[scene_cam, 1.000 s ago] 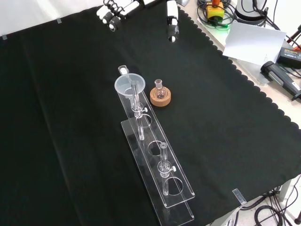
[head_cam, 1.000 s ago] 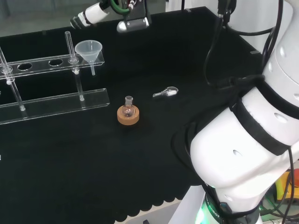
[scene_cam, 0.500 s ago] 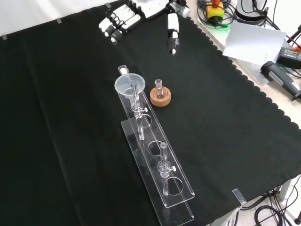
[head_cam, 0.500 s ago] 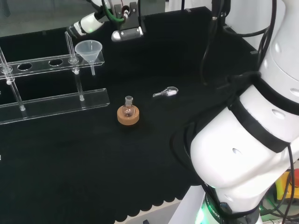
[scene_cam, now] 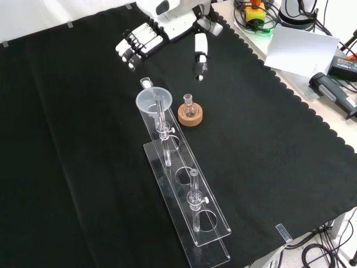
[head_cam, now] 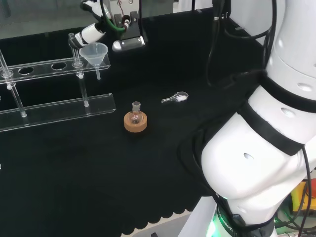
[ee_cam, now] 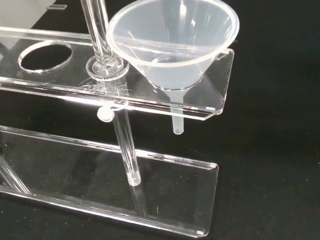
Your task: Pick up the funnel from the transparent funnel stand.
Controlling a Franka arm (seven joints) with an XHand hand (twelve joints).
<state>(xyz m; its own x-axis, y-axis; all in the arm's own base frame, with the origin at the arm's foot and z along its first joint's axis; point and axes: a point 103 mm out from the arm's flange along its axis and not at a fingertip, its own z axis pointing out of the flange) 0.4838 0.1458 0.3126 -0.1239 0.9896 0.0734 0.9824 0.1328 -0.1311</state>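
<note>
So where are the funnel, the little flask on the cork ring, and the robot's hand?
funnel (ee_cam: 172, 45): wrist view, on its cone wall.
flask (scene_cam: 189, 106): front view, on its body.
hand (scene_cam: 139, 42): front view, on its fingers.

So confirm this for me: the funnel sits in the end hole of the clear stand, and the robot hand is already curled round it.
Not quite. The funnel does sit in the end hole of the clear stand, but the robot hand is not curled round it: the front view shows it open, short of the funnel, with a gap of black cloth between.
</note>
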